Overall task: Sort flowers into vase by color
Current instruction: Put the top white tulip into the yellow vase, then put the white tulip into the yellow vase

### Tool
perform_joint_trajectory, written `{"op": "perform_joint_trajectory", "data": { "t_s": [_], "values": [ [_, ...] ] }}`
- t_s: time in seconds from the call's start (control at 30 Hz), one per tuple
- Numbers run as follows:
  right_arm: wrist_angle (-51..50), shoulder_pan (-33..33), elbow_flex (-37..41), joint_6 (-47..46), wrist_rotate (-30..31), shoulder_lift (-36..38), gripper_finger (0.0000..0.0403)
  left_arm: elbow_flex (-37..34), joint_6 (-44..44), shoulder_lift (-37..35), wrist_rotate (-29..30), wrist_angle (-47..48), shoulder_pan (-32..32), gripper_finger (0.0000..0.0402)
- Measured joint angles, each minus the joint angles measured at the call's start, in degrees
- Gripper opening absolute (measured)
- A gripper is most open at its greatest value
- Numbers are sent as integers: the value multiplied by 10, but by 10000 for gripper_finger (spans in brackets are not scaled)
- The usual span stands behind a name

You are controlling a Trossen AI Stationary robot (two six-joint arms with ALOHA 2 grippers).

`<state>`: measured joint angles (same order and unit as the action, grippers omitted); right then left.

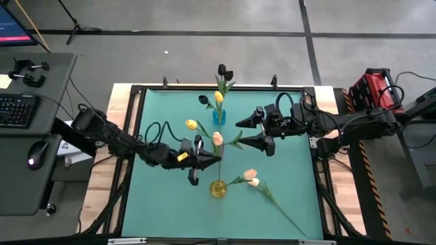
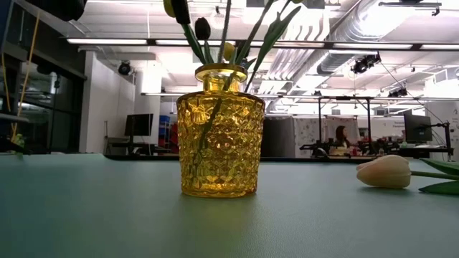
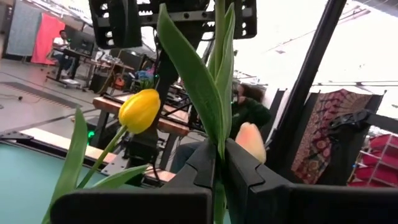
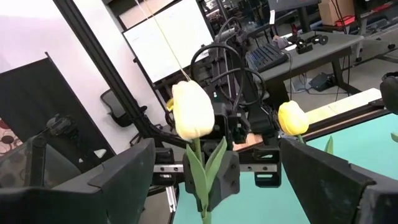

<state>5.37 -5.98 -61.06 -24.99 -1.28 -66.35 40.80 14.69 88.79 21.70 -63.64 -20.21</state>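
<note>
My left gripper (image 1: pixel 210 158) is shut on a pale peach tulip (image 1: pixel 217 138), just on the far side of the yellow glass vase (image 1: pixel 218 188). A yellow tulip (image 1: pixel 191 124) leans beside it, and green stems rise from that vase's mouth (image 2: pixel 221 70). A blue vase (image 1: pixel 219 117) at the far middle holds near-black tulips (image 1: pixel 223 70) and a yellow one (image 1: pixel 219 96). One peach tulip lies flat on the mat to the right of the yellow vase. My right gripper (image 1: pixel 246 132) hangs open in the air, right of the held flower, facing it. My left gripper pinches the pale tulip's green stem and leaf (image 3: pixel 219 149) between its two fingers, a little below the head (image 3: pixel 252 140). The fingers come about level from the table's left and lie across the stem. The tulip stands upright; whether its lower end is in the yellow vase I cannot tell.
A black frame (image 1: pixel 139 136) runs round the green mat. The lying tulip's long stem stretches toward the near right corner. A desk with keyboard and mouse (image 1: pixel 17 109) stands beyond the table's left edge.
</note>
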Motion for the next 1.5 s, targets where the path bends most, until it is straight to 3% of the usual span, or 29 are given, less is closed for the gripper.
{"op": "perform_joint_trajectory", "data": {
  "t_s": [0.33,0.53,0.67,0.9,1.23,1.5],
  "values": [
    [0,0,0,0,0,0,334,0,-31,7,9,16,4,0],
    [0,0,0,0,0,0,334,0,-44,7,-45,39,4,1],
    [0,0,0,0,0,0,334,0,-45,7,-48,44,4,13],
    [0,0,0,0,0,0,334,0,-58,6,-52,48,4,73],
    [1,0,0,-6,7,0,334,0,-43,-58,-62,166,4,196],
    [16,0,0,-7,19,0,334,0,-38,-166,-62,286,4,227]
  ]
}}
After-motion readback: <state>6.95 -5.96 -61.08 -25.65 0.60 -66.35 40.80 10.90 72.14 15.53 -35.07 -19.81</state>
